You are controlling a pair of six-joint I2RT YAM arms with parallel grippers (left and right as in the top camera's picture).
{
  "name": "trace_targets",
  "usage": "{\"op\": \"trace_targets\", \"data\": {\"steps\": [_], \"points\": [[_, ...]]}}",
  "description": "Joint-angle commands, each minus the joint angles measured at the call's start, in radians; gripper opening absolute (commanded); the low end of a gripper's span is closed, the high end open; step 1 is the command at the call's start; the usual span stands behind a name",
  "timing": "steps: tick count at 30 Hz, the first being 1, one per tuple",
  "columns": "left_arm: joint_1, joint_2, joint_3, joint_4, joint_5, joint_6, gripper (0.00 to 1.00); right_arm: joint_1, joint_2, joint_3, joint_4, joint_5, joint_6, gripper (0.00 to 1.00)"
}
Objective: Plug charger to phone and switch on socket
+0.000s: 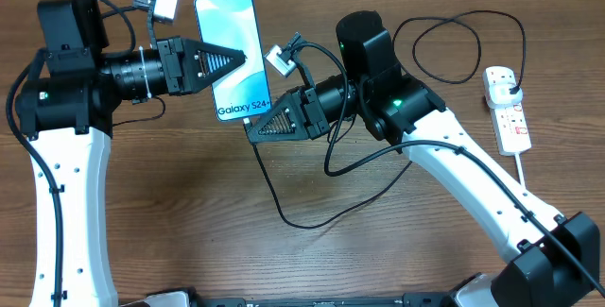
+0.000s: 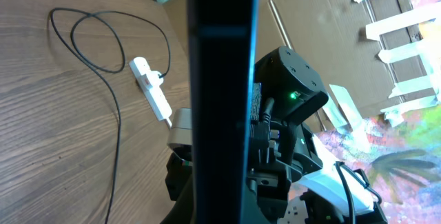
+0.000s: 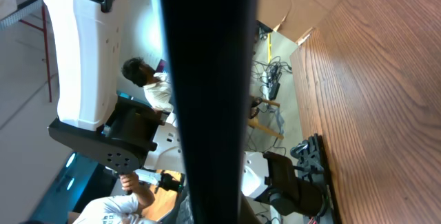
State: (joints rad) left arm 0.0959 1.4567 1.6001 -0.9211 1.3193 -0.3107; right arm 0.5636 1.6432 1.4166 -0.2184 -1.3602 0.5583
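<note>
On the left of the table [image 1: 189,222], the left claw [image 1: 241,59] is closed tight on the side of the phone [image 1: 227,33]. Just under the phone's bottom end, the right claw [image 1: 253,129] is closed too, maybe on the small tip of the charger [image 1: 284,218], but that part is hard to see. The black cable loops over to the white socket [image 1: 515,127] far right and is plugged in there.

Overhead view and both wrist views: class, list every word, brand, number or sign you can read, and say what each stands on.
"Galaxy S24+": on the screen of the phone, overhead view.
Red markings on the socket: too small to read.
Left and right wrist views: no readable text.
</note>
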Motion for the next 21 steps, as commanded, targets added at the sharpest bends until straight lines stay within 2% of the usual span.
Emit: {"op": "trace_targets", "data": {"steps": [1,8,10,13,16,21], "points": [[-0.051,-0.019,-0.027,-0.055,0.005,0.098,0.04,0.002,-0.024,0.06,0.088,0.096,0.019,0.04],[-0.05,-0.019,-0.027,-0.054,-0.042,0.124,0.04,-0.007,-0.024,0.06,0.081,0.103,0.012,0.04],[-0.05,-0.019,-0.027,-0.054,-0.1,0.124,0.04,-0.018,-0.024,0.06,0.003,0.103,-0.04,0.04],[-0.049,-0.019,-0.027,-0.055,-0.196,0.124,0.04,-0.038,-0.024,0.06,-0.224,0.134,-0.222,0.04],[-0.05,-0.019,-0.027,-0.055,-0.29,0.123,0.04,-0.054,-0.024,0.06,-0.531,0.383,-0.383,0.04],[-0.05,-0.019,-0.028,-0.064,-0.454,0.117,0.04,-0.054,-0.021,0.06,-0.844,0.96,-0.43,0.04]]}}
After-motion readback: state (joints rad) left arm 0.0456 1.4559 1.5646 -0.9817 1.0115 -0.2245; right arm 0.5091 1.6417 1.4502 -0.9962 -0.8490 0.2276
